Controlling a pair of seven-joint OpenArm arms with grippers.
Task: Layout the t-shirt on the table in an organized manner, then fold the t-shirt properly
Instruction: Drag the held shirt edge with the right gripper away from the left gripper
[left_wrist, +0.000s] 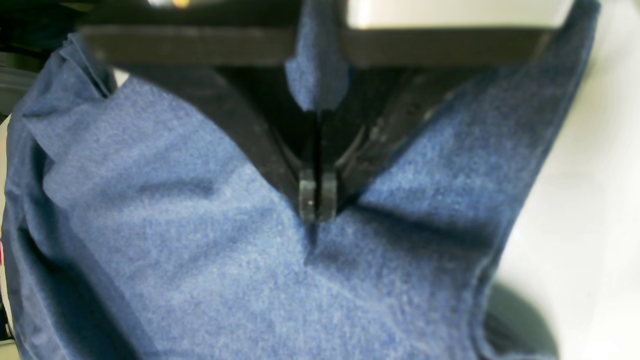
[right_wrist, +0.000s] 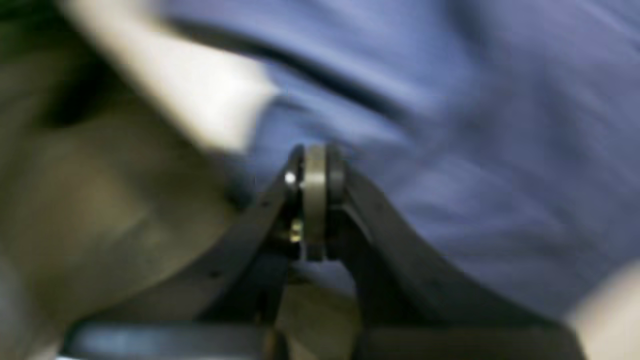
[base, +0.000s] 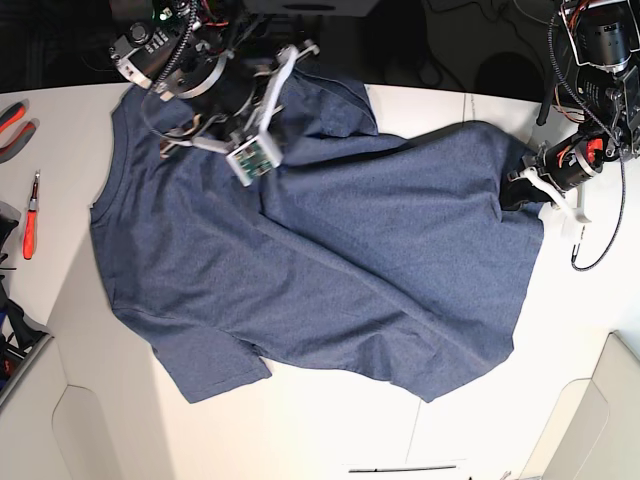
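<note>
A: Where does the t-shirt (base: 330, 260) lie?

B: Spread across the middle of the table (base: 300, 430), plain blue side up, skewed on a diagonal. One short sleeve points toward the near edge, the collar sits at the left of the base view, and long creases run across the body.

A: And the left hand (left_wrist: 317, 200)?

B: Its tips are pressed together with a pinch of the blue cloth between them; fabric bunches up on both sides and rises behind the tips. In the base view it sits at the shirt's right edge.

A: The right hand (right_wrist: 315, 175)?

B: Its picture is blurred, but the tips are shut in the air, sweeping fast above the shirt, top left in the base view. Whether cloth is really caught there, I cannot tell.

A: Anything else?

B: Red-handled pliers (base: 12, 125) and a red screwdriver (base: 30, 222) lie at the table's left edge, apart from the shirt.
</note>
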